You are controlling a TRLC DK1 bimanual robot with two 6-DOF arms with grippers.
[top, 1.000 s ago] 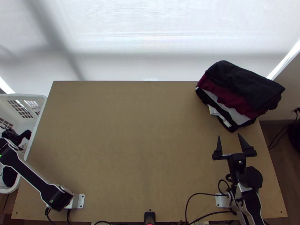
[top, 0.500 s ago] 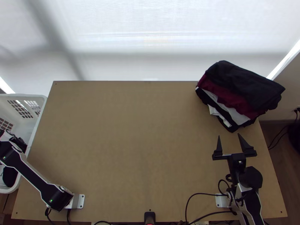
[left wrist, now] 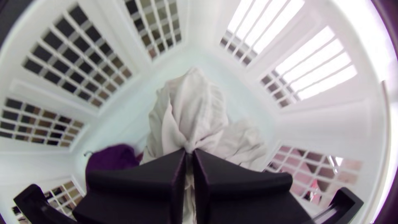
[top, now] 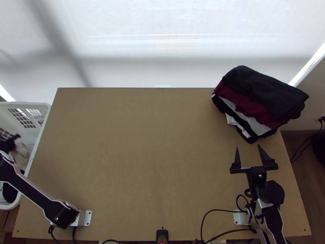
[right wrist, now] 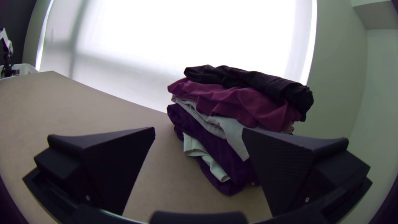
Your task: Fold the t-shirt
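My left gripper is over the white basket at the table's left. In the left wrist view my left gripper is shut on a light grey-white cloth, bunched and pinched between the fingertips, inside the basket. Part of this cloth shows below the gripper in the top view. My right gripper stands open over the table's right side, just nearer than a stack of folded clothes. In the right wrist view my right gripper has nothing between its fingers.
The folded stack, black on top with dark red and white beneath, sits at the table's far right corner. The basket stands against the table's left edge; a dark purple cloth lies in it. Bare tabletop stretches between.
The left arm has shifted within the basket area, and the light cloth now shows at its gripper, where none was visible before. The right arm and the stack have stayed still.
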